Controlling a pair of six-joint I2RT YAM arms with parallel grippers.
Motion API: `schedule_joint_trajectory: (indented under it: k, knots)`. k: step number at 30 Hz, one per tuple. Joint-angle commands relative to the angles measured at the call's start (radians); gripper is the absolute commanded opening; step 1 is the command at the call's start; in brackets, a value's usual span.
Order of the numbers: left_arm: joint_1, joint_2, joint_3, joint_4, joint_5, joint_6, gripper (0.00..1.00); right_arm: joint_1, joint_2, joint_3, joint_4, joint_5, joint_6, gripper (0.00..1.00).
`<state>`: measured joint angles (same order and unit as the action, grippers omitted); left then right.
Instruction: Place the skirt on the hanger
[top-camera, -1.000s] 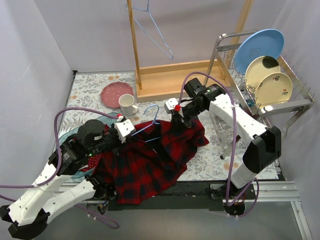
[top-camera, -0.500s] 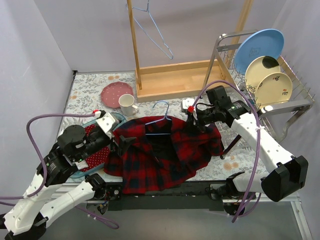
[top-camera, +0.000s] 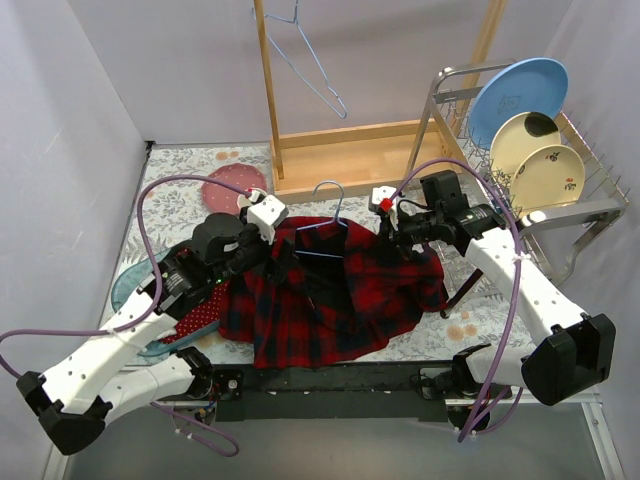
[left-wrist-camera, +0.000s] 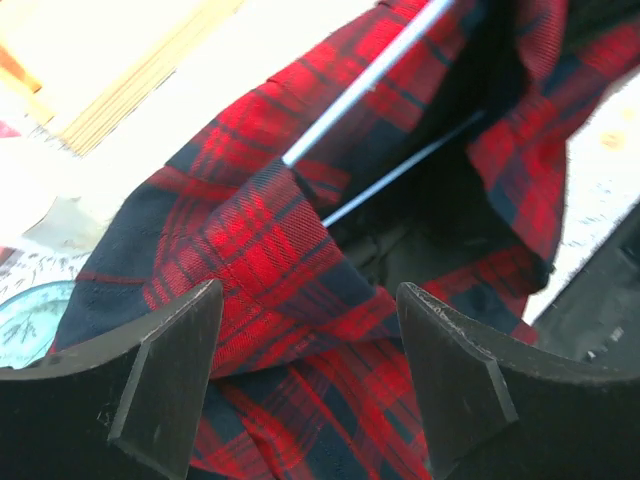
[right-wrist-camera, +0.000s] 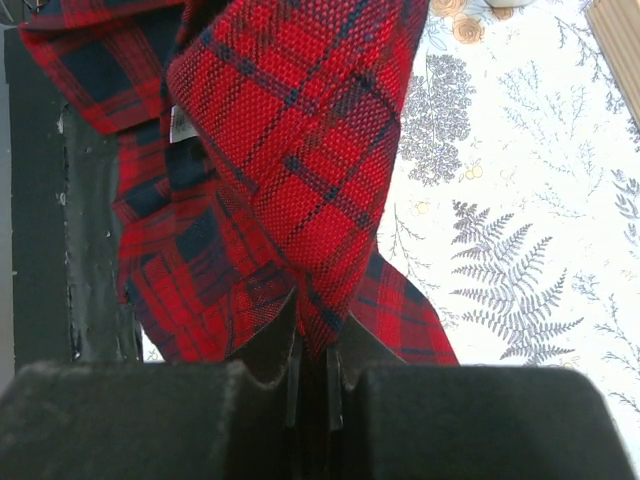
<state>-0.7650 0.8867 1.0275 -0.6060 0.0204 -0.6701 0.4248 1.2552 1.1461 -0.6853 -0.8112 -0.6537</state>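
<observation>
My left gripper (left-wrist-camera: 308, 300) stands open. Its two fingers (left-wrist-camera: 165, 370) are spread wide and nothing is clamped between them. Straight ahead of that gap lies the skirt (left-wrist-camera: 270, 250), red and dark plaid, bunched in thick folds. I cannot tell whether my fingertips touch the cloth.

Past the nearest fold, farther out from the left jaws, the hanger (left-wrist-camera: 370, 80) shows as two thin pale wire runs. Both slant the same way, and each ends where the cloth covers it. From above, its hook sticks up out of the skirt's far edge, between my two grippers. Off to the left of the left jaws, a bit of a teal plate (left-wrist-camera: 20, 310) peeks out beside the skirt.

My right gripper (right-wrist-camera: 312, 350) is closed on the skirt. A fold of the plaid is pinched tight between its pads, and the cloth fans out from the jaws in a broad red sheet. To the right of those jaws is the table (right-wrist-camera: 500, 200) with its fern-print cover. To their left more skirt hangs across the dark near edge.

From above, the skirt lies in a heap spanning the space between both grippers. Beyond them both stands a wooden frame (top-camera: 340, 160).
</observation>
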Motion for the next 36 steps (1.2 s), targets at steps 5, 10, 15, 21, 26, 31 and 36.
schedule_joint_trajectory:
  k: [5,10,15,21,26,31,36]
  knots:
    - [-0.037,0.075,0.039,0.095,-0.197,-0.045,0.66,-0.012,-0.019,-0.014,0.104,-0.059,0.063,0.01]
    - [-0.088,0.153,0.069,0.074,-0.371,-0.049,0.52,-0.012,-0.019,-0.014,0.115,-0.063,0.078,0.01]
    - [-0.109,0.179,0.088,0.046,-0.416,-0.037,0.19,-0.018,-0.023,-0.020,0.122,-0.039,0.088,0.01]
    - [-0.112,0.083,0.115,-0.005,-0.360,-0.031,0.00,-0.041,-0.027,-0.034,0.156,0.004,0.121,0.01]
    - [-0.112,-0.077,0.132,-0.009,-0.294,-0.068,0.00,-0.093,-0.023,-0.060,0.193,0.018,0.144,0.01]
    - [-0.112,-0.170,0.115,-0.049,-0.284,-0.100,0.00,-0.116,-0.026,-0.068,0.201,-0.006,0.146,0.01]
    - [-0.112,-0.195,0.097,-0.078,-0.344,-0.151,0.00,-0.123,-0.059,-0.072,0.185,-0.049,0.112,0.01]
